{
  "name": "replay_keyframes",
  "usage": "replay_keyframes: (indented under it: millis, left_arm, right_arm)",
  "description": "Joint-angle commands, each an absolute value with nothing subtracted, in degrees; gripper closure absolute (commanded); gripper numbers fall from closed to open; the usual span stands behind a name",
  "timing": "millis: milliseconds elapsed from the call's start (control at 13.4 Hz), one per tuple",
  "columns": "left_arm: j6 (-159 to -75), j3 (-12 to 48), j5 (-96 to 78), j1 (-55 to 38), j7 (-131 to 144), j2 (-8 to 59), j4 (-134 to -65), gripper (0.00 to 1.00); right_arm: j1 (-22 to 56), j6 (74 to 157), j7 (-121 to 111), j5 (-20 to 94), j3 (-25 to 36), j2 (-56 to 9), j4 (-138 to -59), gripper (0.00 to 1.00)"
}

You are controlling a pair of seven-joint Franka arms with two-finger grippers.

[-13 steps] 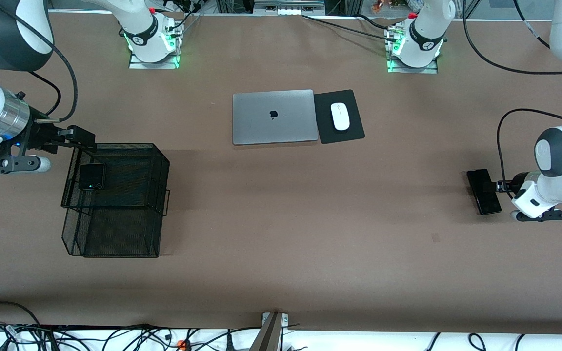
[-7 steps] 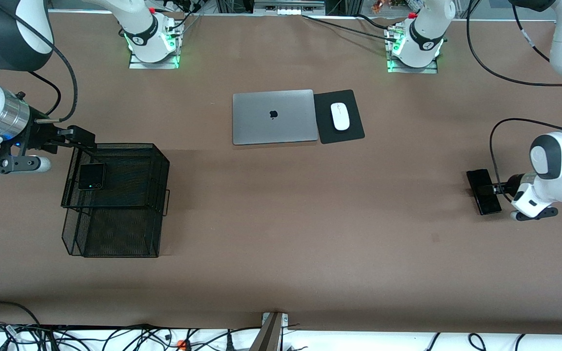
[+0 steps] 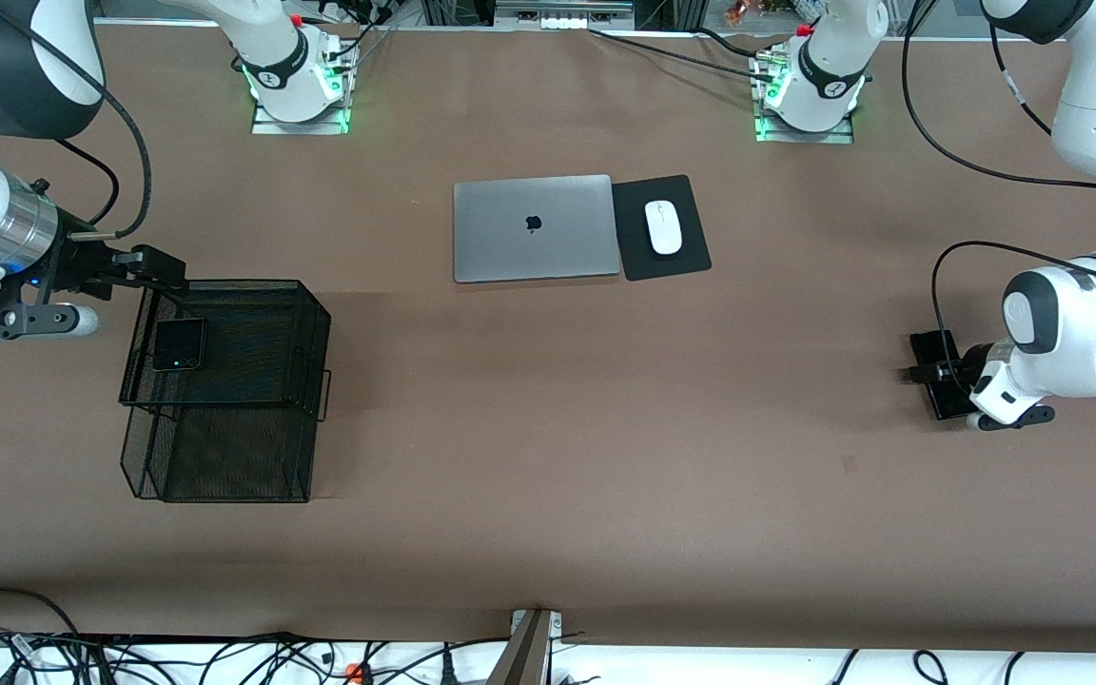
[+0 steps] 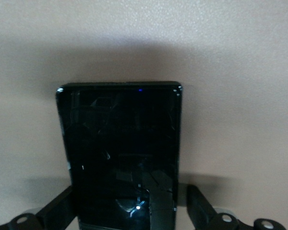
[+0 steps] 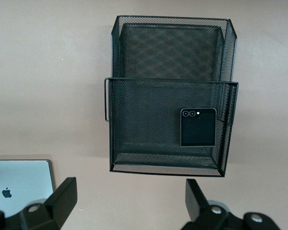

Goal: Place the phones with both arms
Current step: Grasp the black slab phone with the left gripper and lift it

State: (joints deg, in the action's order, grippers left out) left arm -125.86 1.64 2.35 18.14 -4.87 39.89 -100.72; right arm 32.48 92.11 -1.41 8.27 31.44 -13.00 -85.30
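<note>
A long slim black phone (image 3: 931, 348) lies flat on the table at the left arm's end. My left gripper (image 3: 935, 373) is low over it and open. In the left wrist view the gripper (image 4: 131, 215) has one finger on each side of the phone (image 4: 120, 143), apart from its edges. A small squarish black phone (image 3: 178, 343) lies in the upper tier of a black mesh basket (image 3: 253, 285). My right gripper (image 3: 163, 271) is open and empty beside the basket's rim. It (image 5: 129, 201) looks onto the basket (image 5: 173, 81) and that phone (image 5: 198, 126). The white-lavender phone is out of view.
A shut silver laptop (image 3: 536, 227) lies at the table's middle, toward the robots' bases. It also shows in the right wrist view (image 5: 17, 184). A white mouse (image 3: 663, 226) sits on a black pad (image 3: 676, 262) beside the laptop. The basket's lower tier (image 3: 234, 461) sticks out toward the front camera.
My left arm has come down, lowering its gripper over the long phone. The right arm and the basket have not moved.
</note>
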Motion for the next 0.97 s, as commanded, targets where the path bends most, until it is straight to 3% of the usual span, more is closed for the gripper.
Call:
replay_keyframes:
  millis: [0, 149, 597, 896]
  left_arm:
    - [-126.21, 1.85, 2.11, 18.28, -7.28, 39.82, -100.55, 0.65]
    - [-122.2, 2.02, 1.76, 18.2, -9.4, 39.64, -98.36, 0.82]
    - [-93.56, 4.31, 1.5, 11.62, -9.23, 38.23, -80.62, 0.82]
    - [-90.17, 4.92, 1.41, -1.63, -9.14, 38.23, -77.96, 0.84]
  right_arm:
    - [32.61, 92.11, -0.44, 7.56, 31.38, -12.57, -85.17, 0.0]
    - [32.61, 92.11, -0.44, 7.56, 31.38, -12.57, -85.17, 0.0]
    - [32.61, 92.11, -0.44, 7.56, 31.46, -12.57, -85.17, 0.0]
    - [32.61, 92.11, -0.44, 7.56, 31.46, -12.57, -85.17, 0.0]
